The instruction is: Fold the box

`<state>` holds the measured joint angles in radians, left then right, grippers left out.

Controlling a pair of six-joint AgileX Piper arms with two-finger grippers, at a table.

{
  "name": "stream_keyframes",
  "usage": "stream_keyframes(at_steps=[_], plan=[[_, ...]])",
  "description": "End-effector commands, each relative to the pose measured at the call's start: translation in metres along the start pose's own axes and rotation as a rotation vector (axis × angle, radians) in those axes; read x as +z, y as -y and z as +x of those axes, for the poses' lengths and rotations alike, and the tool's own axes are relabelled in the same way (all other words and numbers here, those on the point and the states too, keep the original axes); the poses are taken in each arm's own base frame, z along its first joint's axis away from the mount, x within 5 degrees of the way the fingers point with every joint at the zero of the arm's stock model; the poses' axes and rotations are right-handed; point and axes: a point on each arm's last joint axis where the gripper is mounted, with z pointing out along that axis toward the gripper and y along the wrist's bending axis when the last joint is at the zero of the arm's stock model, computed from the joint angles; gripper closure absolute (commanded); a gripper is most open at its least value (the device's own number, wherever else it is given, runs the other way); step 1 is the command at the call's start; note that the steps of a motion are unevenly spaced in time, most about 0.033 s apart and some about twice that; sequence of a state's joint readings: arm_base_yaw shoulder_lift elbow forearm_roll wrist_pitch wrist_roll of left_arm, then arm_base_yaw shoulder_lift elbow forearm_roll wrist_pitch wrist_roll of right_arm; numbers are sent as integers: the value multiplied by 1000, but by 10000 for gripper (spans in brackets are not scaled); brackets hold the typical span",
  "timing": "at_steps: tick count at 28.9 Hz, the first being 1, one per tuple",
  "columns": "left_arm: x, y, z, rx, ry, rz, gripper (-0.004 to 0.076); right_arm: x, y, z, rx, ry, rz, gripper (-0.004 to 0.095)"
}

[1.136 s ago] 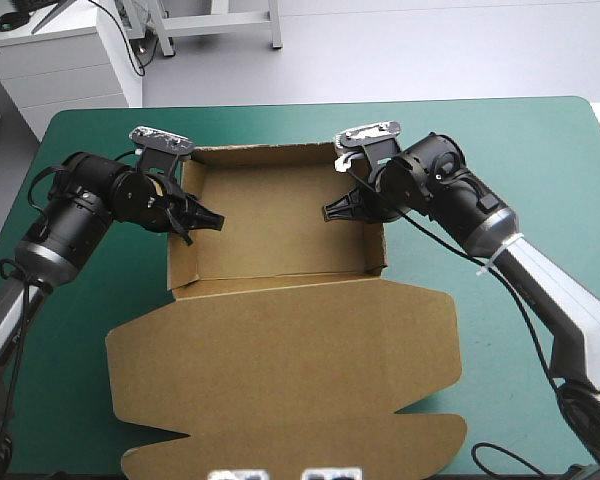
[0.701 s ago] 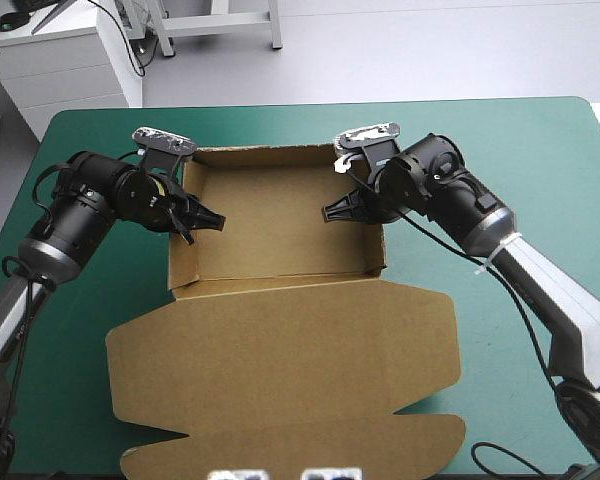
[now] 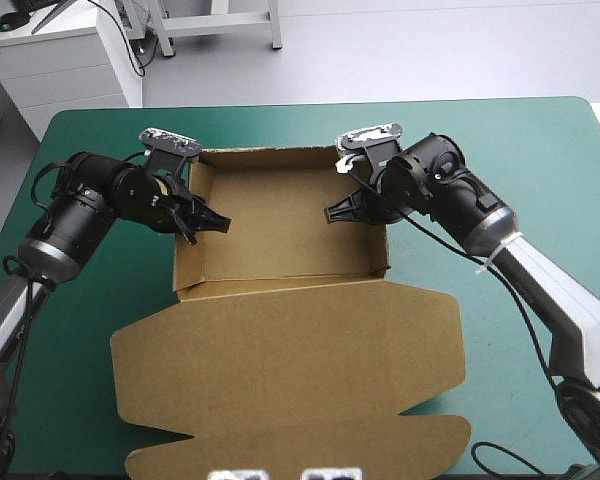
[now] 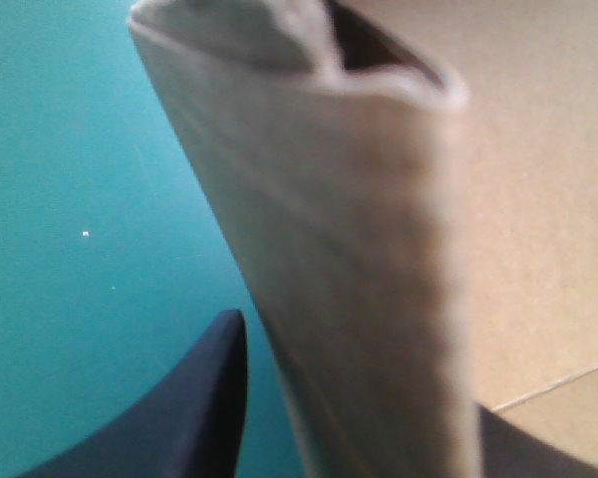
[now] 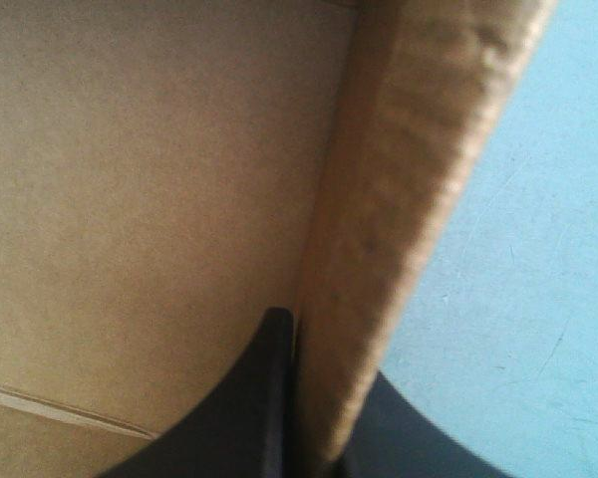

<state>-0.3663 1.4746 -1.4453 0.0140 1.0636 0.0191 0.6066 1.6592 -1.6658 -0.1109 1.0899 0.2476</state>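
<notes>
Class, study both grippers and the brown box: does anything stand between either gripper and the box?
Nothing visible does. The left gripper is shut on the left side wall of the box, and the right gripper is shut on its right side wall, with the board between the fingers of each.

The high view is bright, lit softly from above. The bench [image 3: 540, 150] shows a broad pale sheen on its right side, and only faint, soft-edged shadows lie on it under both arms. Inside the box [image 3: 280, 230] the floor is a little darker along the side walls. In both wrist views the box wall stands very near the lens and is blurred, as are the black fingers [image 4: 204, 408]. The bench cover beside the wall is bright.
</notes>
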Motion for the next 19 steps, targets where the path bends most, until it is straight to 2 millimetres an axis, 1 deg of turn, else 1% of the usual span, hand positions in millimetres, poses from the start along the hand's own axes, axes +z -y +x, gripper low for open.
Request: stream_keyframes(at_steps=[1,10,14,19], plan=[[-17,9,-10,91,115,32,731,-31,-11,-12,-37,162,-107,908],[-16,11,-8,76,95,60,731,-31,-11,-11,-36,158,-108,908],[-17,20,-6,24,76,161,731,-31,-12,-9,-28,132,-119,908],[-22,36,-8,-75,85,344,731,-30,-13,-6,-44,99,-133,908]])
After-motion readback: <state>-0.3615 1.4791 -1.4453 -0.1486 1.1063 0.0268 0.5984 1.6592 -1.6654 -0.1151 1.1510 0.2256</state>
